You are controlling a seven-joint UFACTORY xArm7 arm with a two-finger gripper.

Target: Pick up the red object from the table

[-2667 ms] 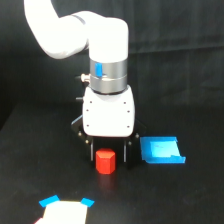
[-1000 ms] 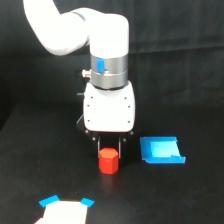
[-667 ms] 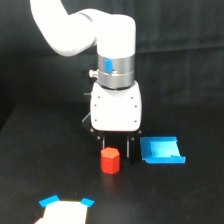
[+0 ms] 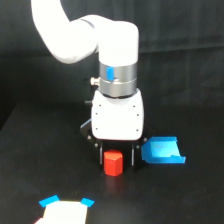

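Black matte table (image 4: 30, 165), dark backdrop; red object (image 4: 113, 163) between tool (image 4: 116, 156) fingers.

Your single white arm (image 4: 65, 35) enters from the upper left of the frame, bends over, and points straight down at centre frame. A silver wrist ring with a blue mark (image 4: 118, 79) sits above a boxy white gripper body (image 4: 118, 119). Your gripper (image 4: 118, 154) hangs vertical, its two short black fingers (image 4: 101, 152) parted and pointing down, low at centre frame.
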